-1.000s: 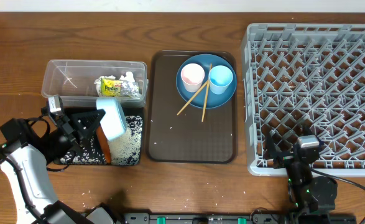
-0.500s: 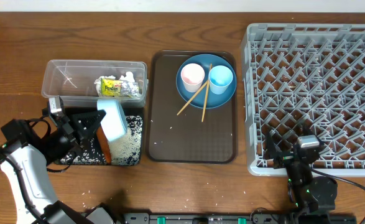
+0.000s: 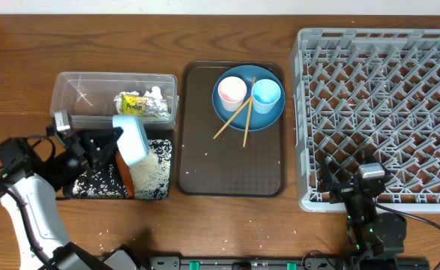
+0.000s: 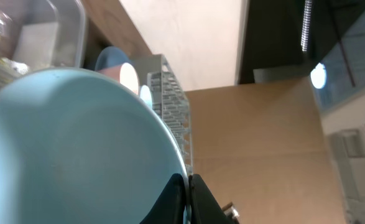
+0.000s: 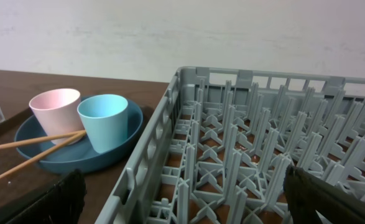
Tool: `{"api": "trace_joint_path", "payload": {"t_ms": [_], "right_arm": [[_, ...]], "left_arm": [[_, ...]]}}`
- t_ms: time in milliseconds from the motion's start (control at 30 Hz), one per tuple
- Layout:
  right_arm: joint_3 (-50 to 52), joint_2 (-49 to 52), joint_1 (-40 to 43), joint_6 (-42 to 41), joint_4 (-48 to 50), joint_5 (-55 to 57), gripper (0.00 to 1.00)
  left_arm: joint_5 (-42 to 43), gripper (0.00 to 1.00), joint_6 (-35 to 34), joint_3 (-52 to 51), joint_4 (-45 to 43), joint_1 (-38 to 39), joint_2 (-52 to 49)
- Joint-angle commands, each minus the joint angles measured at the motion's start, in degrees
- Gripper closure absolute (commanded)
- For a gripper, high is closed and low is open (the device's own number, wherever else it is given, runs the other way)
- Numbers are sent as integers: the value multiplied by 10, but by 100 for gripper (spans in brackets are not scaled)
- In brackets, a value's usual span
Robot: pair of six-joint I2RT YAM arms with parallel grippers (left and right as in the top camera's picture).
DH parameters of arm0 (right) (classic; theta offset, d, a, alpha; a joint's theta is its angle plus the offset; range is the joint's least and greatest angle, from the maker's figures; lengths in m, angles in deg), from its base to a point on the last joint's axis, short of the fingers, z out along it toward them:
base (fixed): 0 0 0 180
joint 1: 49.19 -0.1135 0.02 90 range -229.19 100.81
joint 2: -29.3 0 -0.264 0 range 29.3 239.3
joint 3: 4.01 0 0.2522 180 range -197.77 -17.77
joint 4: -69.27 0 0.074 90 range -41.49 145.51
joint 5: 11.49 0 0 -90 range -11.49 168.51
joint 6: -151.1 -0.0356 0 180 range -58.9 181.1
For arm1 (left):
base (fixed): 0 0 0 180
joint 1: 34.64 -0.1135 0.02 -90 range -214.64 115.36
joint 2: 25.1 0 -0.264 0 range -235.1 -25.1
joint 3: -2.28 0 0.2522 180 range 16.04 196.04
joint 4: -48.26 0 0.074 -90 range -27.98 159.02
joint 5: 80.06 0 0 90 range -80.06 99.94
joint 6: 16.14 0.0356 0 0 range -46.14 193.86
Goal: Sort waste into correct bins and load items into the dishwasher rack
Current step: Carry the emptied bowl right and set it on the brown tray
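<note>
- Overhead view, far left: my left gripper (image 3: 113,142) is clamped on the rim of the bowl (image 3: 133,140), which is tipped on its side above the black tray (image 3: 85,189).
- In the left wrist view, the two fingertips (image 4: 194,194) sit pressed together at the bowl's edge, and the pale bowl fills most of the frame.
- Under the bowl, the tray holds a patch of rice (image 3: 152,172) and the carrot (image 3: 124,176), which lies beside the grains.
- Just behind the tray, the clear tub (image 3: 64,94) holds the yellow-green wrapper (image 3: 133,106) with the tissue (image 3: 157,99) touching it.
- In the middle, the brown tray (image 3: 231,169) carries the blue plate (image 3: 232,118). The pink cup (image 3: 231,91) and light-blue cup (image 3: 266,94) stand upright on it side by side, and the chopsticks (image 3: 227,124) lie across its rim.
- On the right, the grey rack (image 3: 377,97) has no dishes in it.
- Right wrist view: my right gripper (image 5: 194,199) has its jaws wide apart, holding nothing, low at the rack's near corner.
- The table (image 3: 25,45) is dark wood, with stray grains near its front edge.
- A plain white wall stands behind the rack.
</note>
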Motion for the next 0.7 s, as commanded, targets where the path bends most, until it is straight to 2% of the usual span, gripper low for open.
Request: {"api": "trace_joint_path", "payload": {"t_ms": [0,133,367,667], "right_arm": [[1,-3,-1,-4,-1,-5,1],[1,-3,-1,-4,-1,-5,1],[1,-3,-1,-4,-1,-5,1],[1,-3,-1,-4,-1,-5,1]], "left_arm": [[-75,94,-132,29,-47,26,3],[-117,94,-207,33,-125,104,3],[-221,94,-271,33,-198,277,3],[-431,94,-278,33,-212,504,3]]}}
